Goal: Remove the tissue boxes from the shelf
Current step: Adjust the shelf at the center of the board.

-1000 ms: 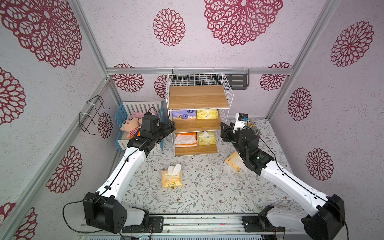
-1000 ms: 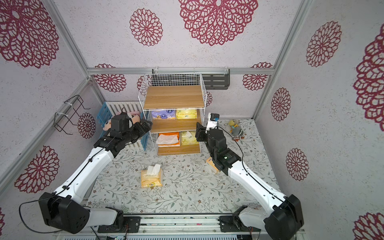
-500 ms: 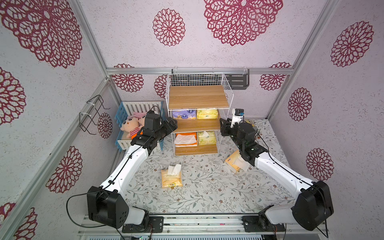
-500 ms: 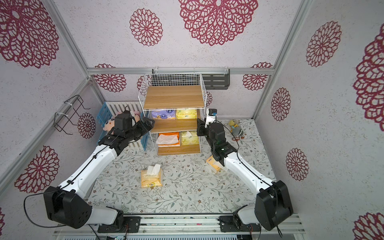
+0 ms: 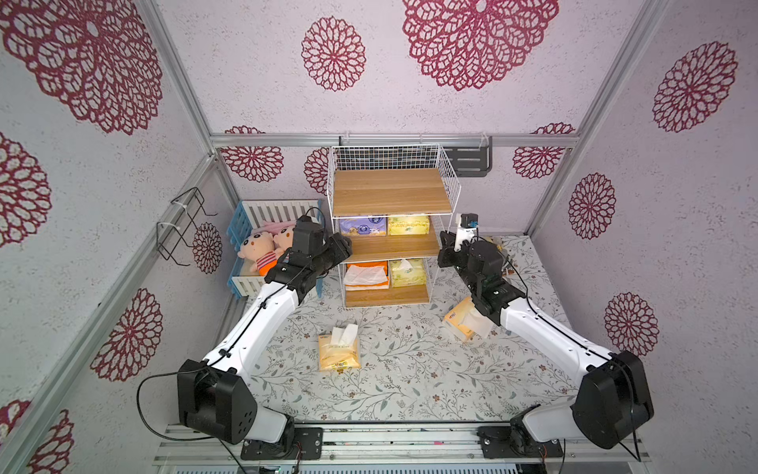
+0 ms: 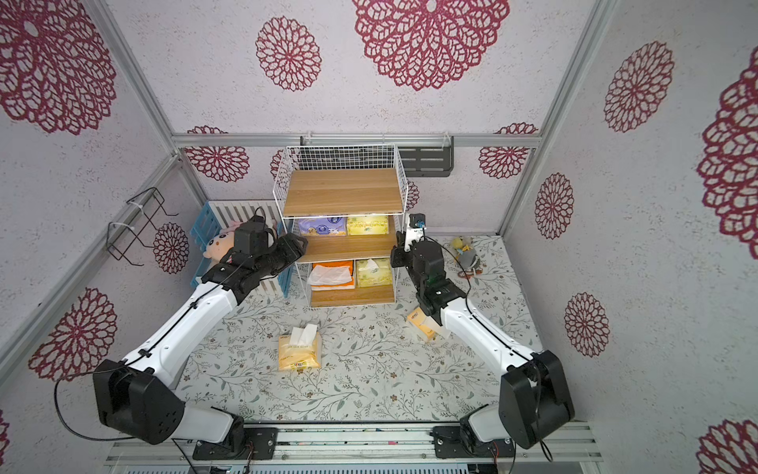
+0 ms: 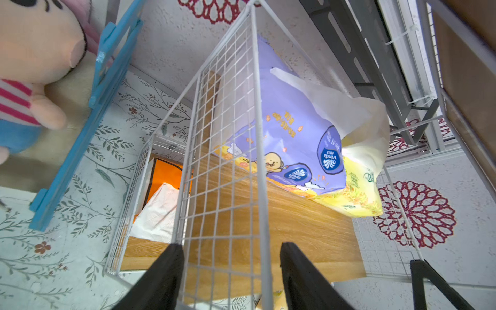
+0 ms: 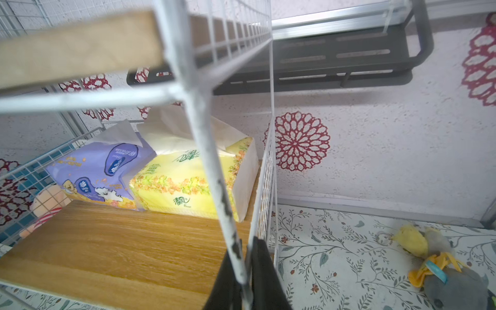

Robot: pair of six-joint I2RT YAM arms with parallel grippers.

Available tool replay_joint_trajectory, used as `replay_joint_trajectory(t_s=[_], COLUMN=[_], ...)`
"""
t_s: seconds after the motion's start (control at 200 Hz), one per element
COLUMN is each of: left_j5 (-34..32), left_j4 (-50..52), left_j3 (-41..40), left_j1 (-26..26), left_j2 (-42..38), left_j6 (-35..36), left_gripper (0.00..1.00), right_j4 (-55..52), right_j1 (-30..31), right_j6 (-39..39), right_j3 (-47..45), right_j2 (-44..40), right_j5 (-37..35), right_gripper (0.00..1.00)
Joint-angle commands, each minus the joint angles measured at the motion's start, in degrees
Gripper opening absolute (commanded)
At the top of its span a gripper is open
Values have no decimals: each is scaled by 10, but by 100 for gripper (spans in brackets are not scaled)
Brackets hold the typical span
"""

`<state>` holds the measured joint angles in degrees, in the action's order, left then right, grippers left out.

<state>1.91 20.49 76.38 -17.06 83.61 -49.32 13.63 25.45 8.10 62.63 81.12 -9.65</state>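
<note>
At the far left, two plush dolls (image 5: pixel 258 254) lie in the blue-and-white crib (image 5: pixel 272 210), where they lay a second ago.

The left gripper (image 7: pixel 230 245) has pushed in a little from beside the shelf (image 5: pixel 389 191) to its left front corner at the middle tier. Its jaws stand apart, astride the white wire side grid. One black finger (image 7: pixel 166 273) is outside the grid and the other is in front of the middle board. Whether either finger presses the wire cannot be told.

None of the tissue packs has moved. The purple tissue pack (image 5: pixel 363 226) and a yellow-green tissue pack (image 5: pixel 409 225) touch side by side at the back of the middle tier. The bright orange tissue pack (image 7: pixel 166 174) and a second yellow-green pack (image 5: pixel 408 274) sit on the bottom tier. One pale orange pack (image 5: pixel 339 353) lies on the floral mat (image 5: pixel 410 369) in front of the shelf. Another pale orange pack (image 5: pixel 463 324) lies partly under the right forearm.

The right gripper (image 8: pixel 243 249) hung clear of the shelf a second ago. It has since come in and is pinched tight on the shelf's right front post at the middle board.

A small yellow-and-grey toy (image 8: pixel 440 263) lies on the mat to the right.
</note>
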Motion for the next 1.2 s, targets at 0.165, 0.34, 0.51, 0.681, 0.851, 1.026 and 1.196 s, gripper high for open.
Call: replay_joint_trajectory(t_s=[0.165,0.34,0.51,0.681,0.851,1.026,1.196], left_j5=[-22,-35,-43,-58,-69,-80,-85], left_j4=[29,33,46,55,66,68,69], left_j3=[29,27,31,21,1,-22,-35], left_j1=[-27,-49,-64,-85,-102,-107,-107], left_j2=[-15,-25,-33,-53,-74,-101,-115], left_j6=[13,10,9,0,-4,-8,-8], left_gripper=[63,60,51,51,52,51,51], right_j4=[32,12,-9,-21,-36,-72,-89], right_j1=[4,4,4,4,4,4,4], right_j6=[33,30,31,41,50,55,54], right_j3=[14,14,6,-24,-50,-52,-53], right_j2=[-56,-86,-114,-155,-194,-231,-261], right_j5=[38,38,42,41,32,27,22], right_gripper=[0,0,0,0,0,6,35])
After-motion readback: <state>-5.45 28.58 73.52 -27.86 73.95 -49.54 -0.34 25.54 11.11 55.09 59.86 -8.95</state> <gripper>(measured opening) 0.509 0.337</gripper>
